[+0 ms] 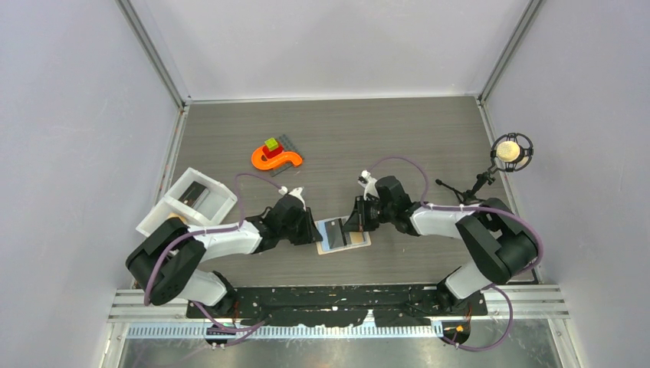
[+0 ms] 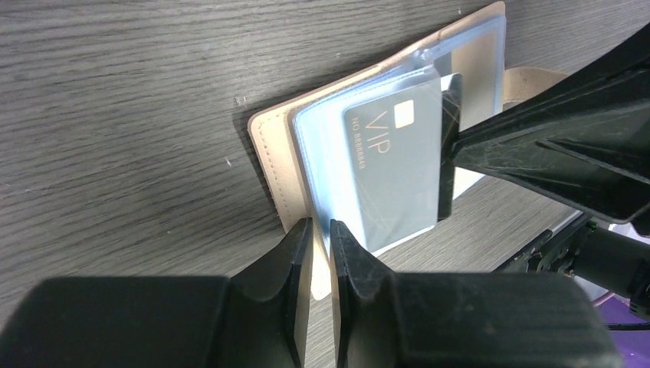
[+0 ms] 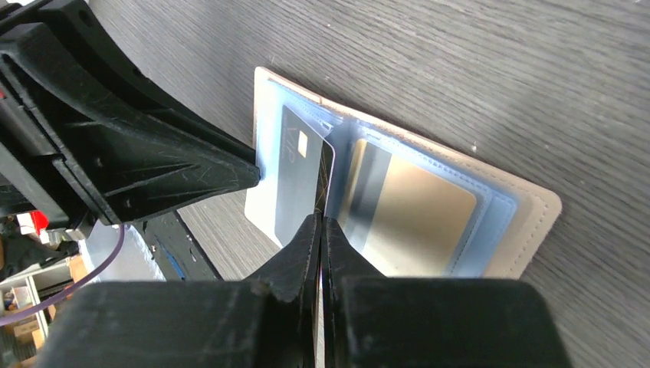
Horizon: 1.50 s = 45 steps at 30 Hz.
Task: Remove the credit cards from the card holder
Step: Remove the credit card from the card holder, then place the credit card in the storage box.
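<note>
Dark grey plastic marked VIP, the dark card [image 3: 299,188] sits in the left-hand pale blue sleeve [image 2: 322,146] of the open card holder [image 3: 529,222]. One long edge shows bare beyond the sleeve. The right claw [image 3: 322,224] is closed almost to nothing on that bare edge, with only a thin strip of card between its tips. The gold card [image 3: 421,215] lies fully tucked into the opposite sleeve.

The holder lies flat and open on the surface [image 1: 414,138], between the two arms near their claws. From the other side, the left claw [image 2: 320,241] is narrowed onto the holder's outer edge, its fingers slightly apart and not yet pinching it, apparently to anchor it.

The pull looks the risky part. The right claw has very little card to bite, so it could slide off if the sleeve drags on the plastic. Without a firm hold from the left claw, the whole holder would likely travel with the card or fold up instead of releasing it. A pull angled upward could bend the card against the sleeve mouth.

A white tray [image 1: 155,221] stands well apart to the left.
</note>
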Available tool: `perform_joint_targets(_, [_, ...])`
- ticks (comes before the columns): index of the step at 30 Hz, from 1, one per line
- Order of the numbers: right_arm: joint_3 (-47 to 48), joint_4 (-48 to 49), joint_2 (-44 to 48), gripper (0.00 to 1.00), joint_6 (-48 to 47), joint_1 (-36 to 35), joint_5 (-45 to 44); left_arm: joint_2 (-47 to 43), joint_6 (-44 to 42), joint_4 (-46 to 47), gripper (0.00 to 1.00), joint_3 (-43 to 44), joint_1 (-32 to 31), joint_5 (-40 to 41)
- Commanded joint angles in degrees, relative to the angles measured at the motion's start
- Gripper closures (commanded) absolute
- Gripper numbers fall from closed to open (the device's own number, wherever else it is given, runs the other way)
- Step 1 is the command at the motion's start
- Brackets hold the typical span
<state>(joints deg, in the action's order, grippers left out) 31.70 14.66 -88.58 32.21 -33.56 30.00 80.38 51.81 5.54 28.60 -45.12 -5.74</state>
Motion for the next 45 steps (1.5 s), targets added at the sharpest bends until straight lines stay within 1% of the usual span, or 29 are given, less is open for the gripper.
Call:
perform_joint_targets(1, [0.7,-4.9,4.7,0.95,-4.2,1.4,-1.1,2.1,-2.5,-4.0,0.82,-1.8,-0.1,1.5])
perform_joint_targets(4, [0.4,-7.2,7.5,0.95,-6.0,2.5,-0.4,-0.4,-2.7,-5.3,0.8,-0.7,-0.3,0.0])
perform_joint_targets(7, [1.3,-10.9,10.4,0.95,-8.5,3.4,-0.1,-4.0,-3.8,-9.0,0.71,1.5,-0.6,-1.2])
perform_joint_targets(8, [2.4,-14.1,11.7,0.95,-10.2,3.5,-0.5,-5.1,-4.3,-10.3,0.69,2.5,-0.6,-1.7])
perform_joint_targets(11, [3.6,-18.2,14.5,0.95,-12.0,3.7,-2.6,-8.0,-6.5,-14.3,0.65,5.7,-0.6,-2.2])
perform_joint_targets(15, [4.6,-20.8,18.2,0.95,-11.7,3.7,-1.0,-11.9,-9.1,-19.2,0.52,9.2,-0.6,-2.3])
perform_joint_targets(16, [4.9,-21.5,19.6,0.95,-11.9,3.7,-0.4,-12.8,-10.4,-20.2,0.46,10.1,-0.6,-2.8])
perform_joint_targets(17, [5.0,-21.9,20.4,0.95,-12.6,3.7,1.3,-14.0,-11.7,-21.3,0.41,10.9,-0.6,-3.3])
perform_joint_targets(19, [5.3,-23.2,23.4,0.95,-13.4,3.7,4.7,-16.2,-14.3,-24.1,0.37,12.9,-0.6,-4.0])
perform_joint_targets(26, [5.3,-24.1,29.3,0.95,-12.9,3.5,11.0,-21.1,-22.2,-30.1,0.36,17.8,-0.6,-7.3])
perform_joint_targets(30, [4.5,-20.5,29.9,0.95,-10.4,2.2,18.9,-21.2,-25.5,-31.4,0.39,19.9,-0.6,-12.4])
perform_joint_targets(32, [3.9,-18.2,29.5,0.95,-9.2,0.4,20.8,-20.9,-26.6,-31.6,0.41,20.7,-0.6,-15.1])
perform_joint_targets(35, [4.0,-17.0,29.0,0.95,-9.3,-2.7,21.2,-20.5,-26.9,-30.6,0.42,20.8,-0.6,-18.5])
perform_joint_targets(39, [3.7,-15.3,28.9,0.95,-8.1,-4.2,21.3,-19.7,-27.2,-29.1,0.43,20.5,-0.6,-24.0])
perform_joint_targets(42, [3.2,-12.0,29.3,0.95,-6.4,-4.9,22.3,-19.6,-27.4,-28.5,0.45,20.2,-0.6,-25.4])
perform_joint_targets(45, [3.0,-11.4,29.3,0.95,-6.0,-5.5,22.5,-20.2,-27.6,-27.6,0.47,19.9,-0.6,-26.6])
